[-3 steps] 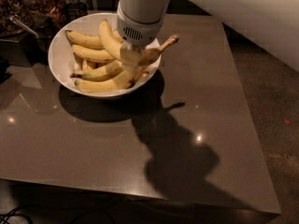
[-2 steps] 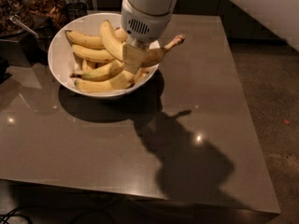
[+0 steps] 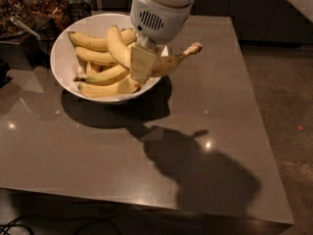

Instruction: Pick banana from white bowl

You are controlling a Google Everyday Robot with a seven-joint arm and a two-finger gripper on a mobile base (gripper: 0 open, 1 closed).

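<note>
The white bowl [image 3: 63, 62] stands at the back left of the table and holds several yellow bananas. My gripper [image 3: 142, 65] hangs from the white arm over the bowl's right rim. It is shut on the banana [image 3: 171, 62], a yellow one with a long pale stem tip that points right, out past the rim. The banana is lifted above the other bananas in the bowl. One pale finger [image 3: 141, 62] covers its middle.
The grey-brown table [image 3: 156, 146] stretches in front and to the right of the bowl, with the arm's shadow on it. Dark containers with snacks [image 3: 29, 9] stand at the back left. The floor lies beyond the table's right edge.
My gripper has risen with the banana in it. The banana's stem tip now sits further right, clear of the bowl's rim.
</note>
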